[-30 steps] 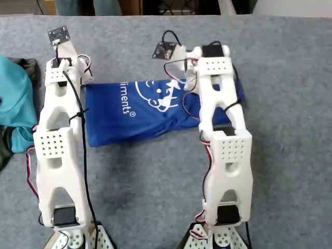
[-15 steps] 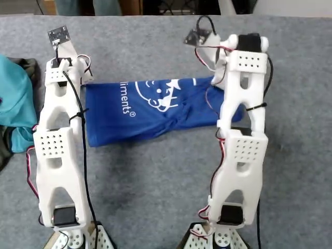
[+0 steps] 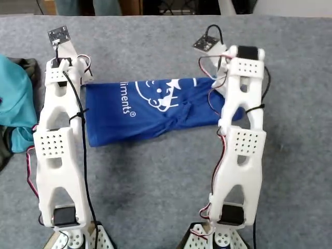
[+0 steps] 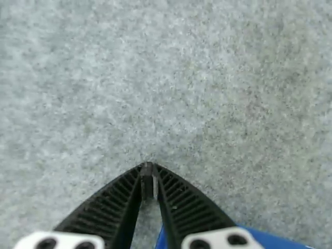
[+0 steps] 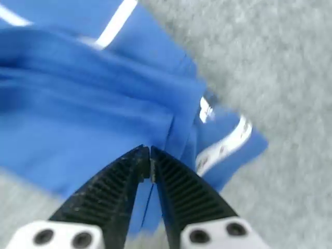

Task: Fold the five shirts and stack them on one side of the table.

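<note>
The left gripper [image 4: 148,179] and right gripper [image 5: 150,155] have clenched, empty fingers. The right should open, squarely pinch the bunched right end of the blue shirt [image 3: 145,116], then fold leftward.

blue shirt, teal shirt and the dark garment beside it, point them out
blue shirt [image 3: 150,122]: high view, on its plain middle below the white print
teal shirt [image 3: 13,98]: high view, on its broad face at the picture's left edge
dark garment [image 3: 30,66]: high view, on the part showing past the teal shirt
</note>
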